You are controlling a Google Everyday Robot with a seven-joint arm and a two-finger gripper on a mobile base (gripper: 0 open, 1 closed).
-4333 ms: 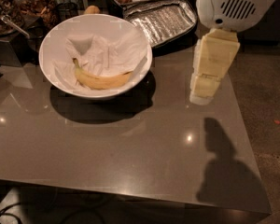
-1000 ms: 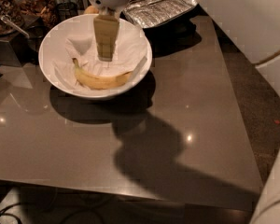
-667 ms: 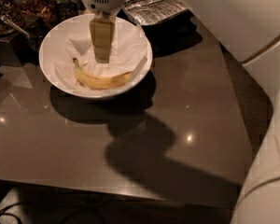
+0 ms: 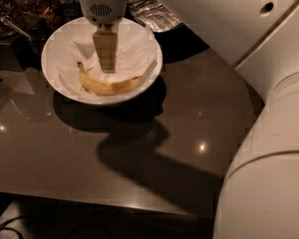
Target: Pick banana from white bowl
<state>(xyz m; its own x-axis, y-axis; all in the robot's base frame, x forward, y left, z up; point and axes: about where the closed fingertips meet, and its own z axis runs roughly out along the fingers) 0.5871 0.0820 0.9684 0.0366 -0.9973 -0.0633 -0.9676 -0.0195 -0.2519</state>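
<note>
Arm [image 4: 269,133] first: pale casing, fills the right side, reaches over the table [image 4: 139,173] to the far-left part. Heavy shadow thrown across the dark top.

Bowl [image 4: 51,46] on the table's far-left, dark clutter just beside it on the left, foil tray [image 4: 154,14] just behind on the right. Likely risk: an off-centre downward push tips or slides the bowl toward that clutter, since nothing seems to hold it in place.

Paper [image 4: 134,49] crumpled inside, one flap standing at the right rim. Likely risk: caught along with the fruit and dragged out on the lift, perhaps pulling the bowl with it.

Gripper [image 4: 106,67] hangs straight down above the bowl, tip just behind the banana's middle. Released or clenched: cannot tell from this angle. Contact with the fruit: none yet.

Banana [image 4: 109,86] lies on its side along the near wall, on the paper, stem end to the left, not lifted. Likely risks: curved smooth skin rolls away against the sloping wall if met off-centre; tip now sits slightly to the far side, so a plain descent may land on paper instead; too hard a squeeze bruises it.

Writing: none readable. No brand or label seen. Only a slotted vent on the wrist housing [image 4: 100,4] and a round hole in the arm casing.
</note>
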